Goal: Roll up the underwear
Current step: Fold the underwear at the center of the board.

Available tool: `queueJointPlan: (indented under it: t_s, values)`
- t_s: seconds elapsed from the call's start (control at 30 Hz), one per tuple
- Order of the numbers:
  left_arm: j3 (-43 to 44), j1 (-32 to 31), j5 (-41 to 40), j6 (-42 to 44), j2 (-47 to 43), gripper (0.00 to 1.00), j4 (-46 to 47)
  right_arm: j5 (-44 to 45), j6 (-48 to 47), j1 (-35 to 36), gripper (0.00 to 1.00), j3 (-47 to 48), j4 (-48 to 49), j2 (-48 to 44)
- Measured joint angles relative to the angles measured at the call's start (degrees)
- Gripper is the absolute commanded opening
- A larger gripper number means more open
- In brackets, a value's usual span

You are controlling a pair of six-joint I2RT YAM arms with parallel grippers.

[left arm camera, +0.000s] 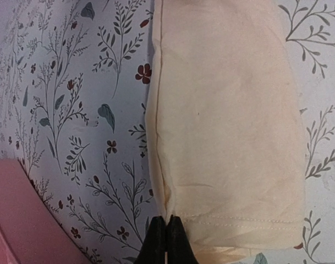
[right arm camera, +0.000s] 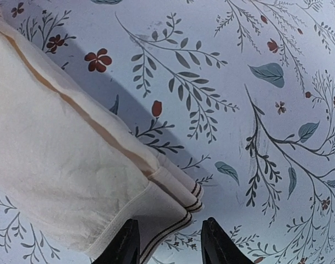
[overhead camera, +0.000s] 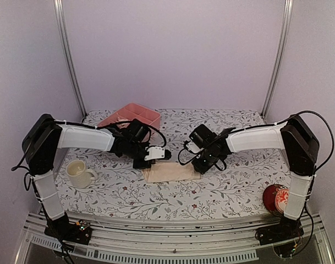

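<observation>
A: Underwear (overhead camera: 173, 174), material and shape?

B: Thin, soft cloth, matt, pale peach-beige. It lies flat as a folded oblong strip near the middle of the worktop (overhead camera: 233, 184), between the two tools. The worktop cover is pale, printed with grey-blue sprigs and small red flowers.

A: Left tool (overhead camera: 144, 164)?

B: The black tips are pressed together. From the left wrist they sit right at a corner of the cloth, where a long folded edge meets a stitched hem. I cannot tell if any cloth is nipped between them.

A: Right tool (overhead camera: 202, 166)?

B: Its fingers stand apart, not closed on anything. From the right wrist, the strip's end corner lies in the gap between them.

A: What do the wrist views add?

B: The left wrist shows a double row of hem stitching, faint creases and another layer of the same matt cloth below the hem. The right wrist shows a tan band running along the cloth and several stacked layers at the corner, each edged with thin dark piping. None of that reads from above.

A: And the top view only?

B: A pink tray (overhead camera: 131, 115) with compartments sits at the back left. A cream mug (overhead camera: 79, 173) stands upright at the front left. A red round item (overhead camera: 273, 198) sits at the front right, partly behind the right arm. All are apart from the cloth.
</observation>
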Motion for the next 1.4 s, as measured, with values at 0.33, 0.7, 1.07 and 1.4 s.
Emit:
queueJointPlan:
  t_s: [0.33, 0.7, 1.07, 1.4]
  values:
    - [0.0, 0.11, -2.49, -0.33, 2.8, 0.0, 0.57, 4.81, 1.11, -0.04, 0.5, 0.0, 3.41, 1.07]
    - [0.0, 0.31, -4.94, -0.96, 3.28, 0.46, 0.76, 6.93, 2.58, -0.02, 0.52, 0.0, 5.18, 2.69]
    - [-0.28, 1.03, -8.63, -4.33, -0.24, 0.82, 5.05, 7.21, 3.67, -0.04, 0.61, 0.0, 4.87, 1.77]
    - [-0.44, 3.21, -11.1, -6.82, -6.51, 0.65, 11.28, 2.86, 7.61, -0.61, 0.56, -1.6, 7.13, -10.82]
